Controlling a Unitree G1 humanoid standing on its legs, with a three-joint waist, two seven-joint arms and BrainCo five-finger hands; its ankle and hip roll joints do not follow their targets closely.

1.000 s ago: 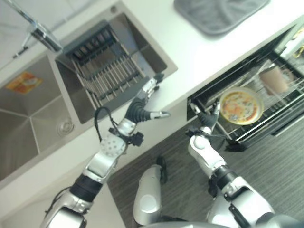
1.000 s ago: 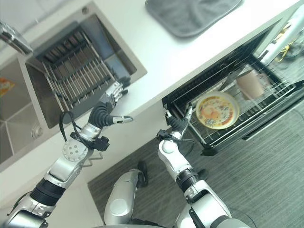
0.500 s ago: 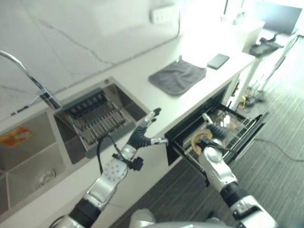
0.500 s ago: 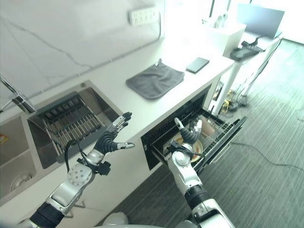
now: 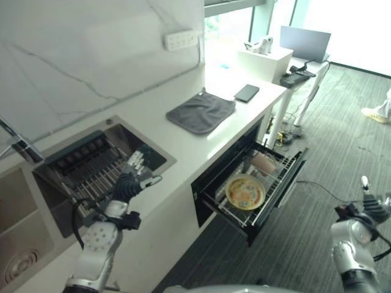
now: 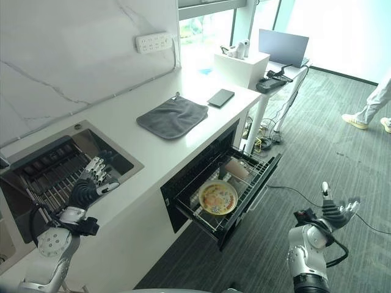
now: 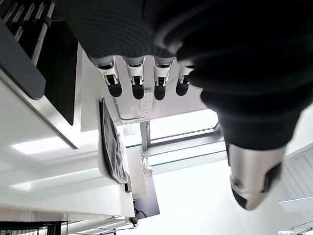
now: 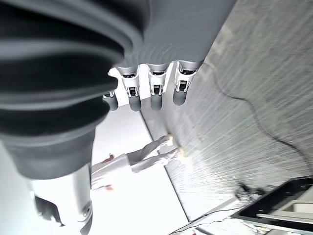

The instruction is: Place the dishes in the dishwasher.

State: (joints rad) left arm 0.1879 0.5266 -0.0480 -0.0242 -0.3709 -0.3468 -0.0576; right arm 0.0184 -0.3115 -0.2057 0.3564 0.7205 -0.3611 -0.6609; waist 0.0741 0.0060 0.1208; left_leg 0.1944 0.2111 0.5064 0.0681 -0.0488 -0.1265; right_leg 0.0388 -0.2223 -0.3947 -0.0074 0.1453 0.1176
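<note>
Under the white counter the dishwasher drawer [image 5: 278,183] stands pulled out. In its wire rack lie a round patterned plate [image 5: 245,191] and, behind it, a brownish cup [image 5: 263,162]. My left hand [image 5: 130,181] hovers over the counter edge beside the sink, fingers [image 7: 134,78] straight and empty. My right hand [image 6: 333,210] is far right of the drawer, above the carpet, its fingers [image 8: 151,93] straight and holding nothing.
A sink with a dark drying rack [image 5: 85,171] is at the left. On the counter lie a grey cloth [image 5: 200,113] and a dark phone [image 5: 247,93]. A side table with a laptop [image 5: 303,44] stands beyond. A person's legs [image 6: 372,101] show at the far right.
The camera has swung up, so the whole scene has shifted. My right hand has left the dishwasher rack and now sits out over the floor to the right. Plate and cup stay in the rack.
</note>
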